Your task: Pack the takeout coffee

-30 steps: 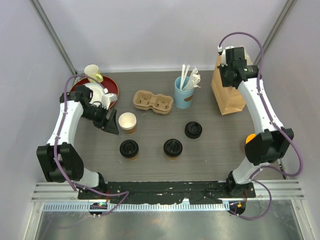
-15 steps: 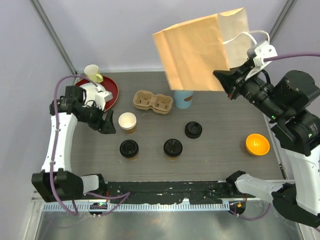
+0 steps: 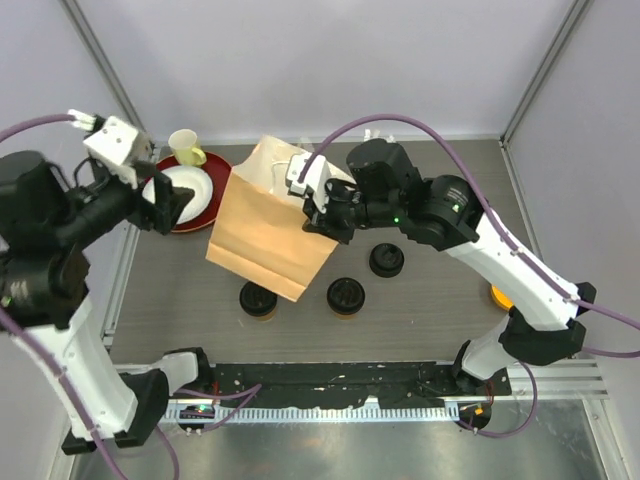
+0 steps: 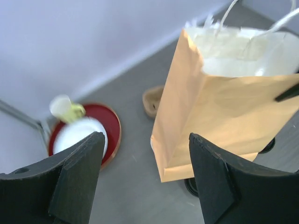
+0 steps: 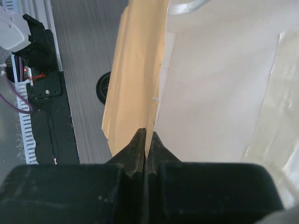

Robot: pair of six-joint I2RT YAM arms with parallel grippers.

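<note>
A: Coffees: cup (image 3: 258, 300) at the lower edge of the bag (image 3: 262, 235), 2nd cup (image 3: 346, 297) just right of its corner. Both upright, capped.

B: Grippers?

A: My R gripper (image 5: 146, 135) is pinched onto the bag's wall near the rim. L gripper (image 4: 145, 137) is spread wide w/ nothing in it, left of the bag.

B: Handling?

A: Prob. light, thin paper, dents easy. I'd take the side wall below the lid (image 3: 346, 293), soft squeeze, upright.
</note>
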